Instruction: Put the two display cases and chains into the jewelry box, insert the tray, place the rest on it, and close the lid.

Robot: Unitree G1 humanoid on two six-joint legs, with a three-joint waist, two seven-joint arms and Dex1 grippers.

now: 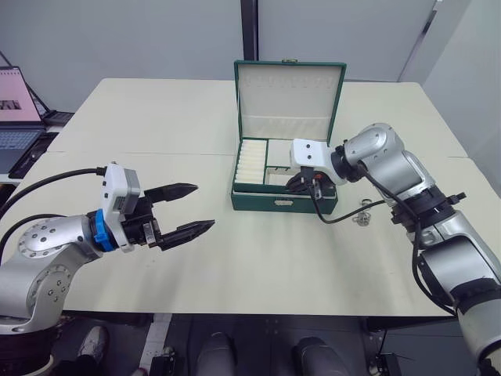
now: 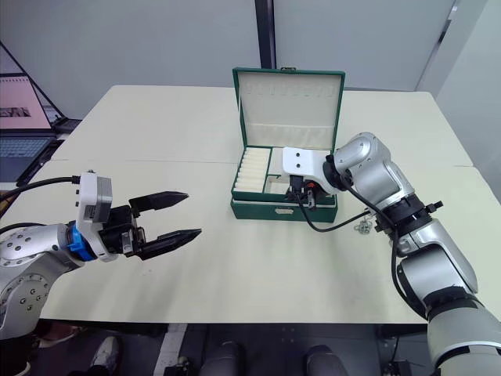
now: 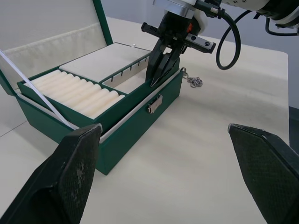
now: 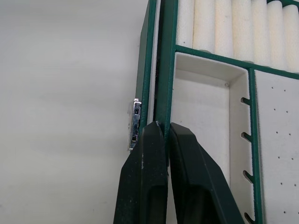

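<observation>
The jewelry box [image 1: 282, 204] stands open mid-table, its lid [image 1: 288, 86] upright at the back. The tray [image 3: 126, 74] sits inside it, ring rolls on the box's left. My right gripper [image 1: 307, 186] reaches down at the front of the box, shut on the tray's green front rim [image 4: 166, 70] near the clasp [image 3: 155, 103]. My left gripper [image 1: 203, 207] hovers open over bare table, well left of the box, with nothing between its fingers [image 3: 70, 172]. A small silvery chain [image 1: 362, 213] lies on the table just right of the box. The display cases are hidden.
A laptop [image 1: 16, 117] stands off the table's far left. The right arm's black cable [image 1: 344, 215] loops over the table in front of the box's right corner. Open tabletop [image 1: 258, 266] lies between the left gripper and the box.
</observation>
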